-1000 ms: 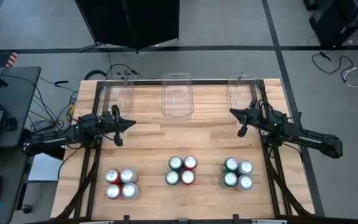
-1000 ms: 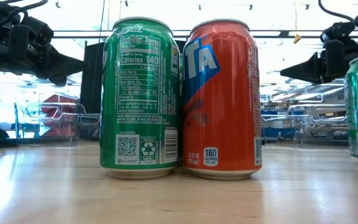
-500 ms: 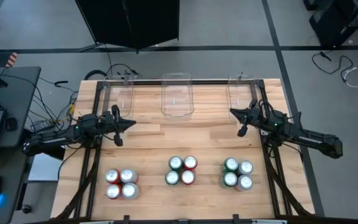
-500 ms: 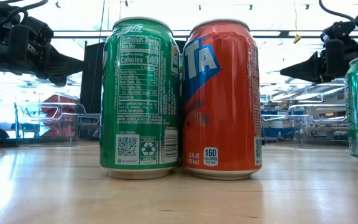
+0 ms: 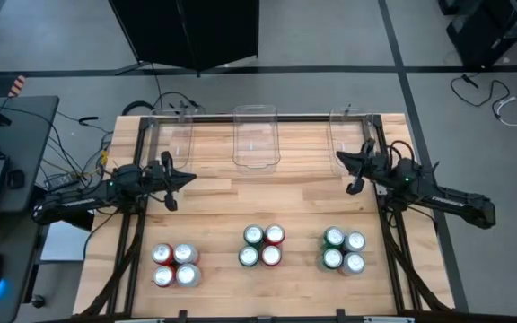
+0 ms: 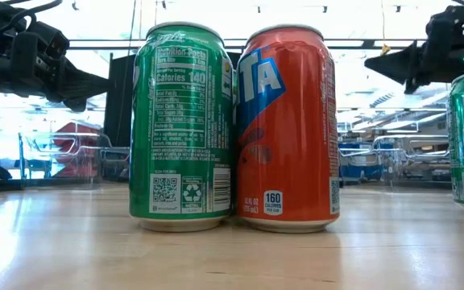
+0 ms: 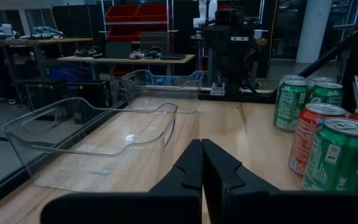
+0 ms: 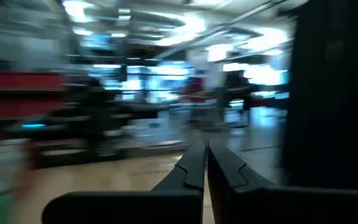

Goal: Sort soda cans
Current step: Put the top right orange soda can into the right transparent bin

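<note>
**Twelve cans in three clusters, both grippers closed and empty**

The soda cans (image 5: 261,246) stand in three groups of four along the near part of the wooden table (image 5: 258,197), well apart from the three clear bins (image 5: 257,136) at its far edge. Between cans and bins, the left gripper (image 5: 189,177) hangs over the table's left side, fingers pressed together on nothing. The right gripper (image 5: 341,160) hangs over the right side, likewise closed and empty.

Wooden table (image 5: 214,211): soda cans (image 5: 261,246), clear bins (image 5: 256,136).
</note>
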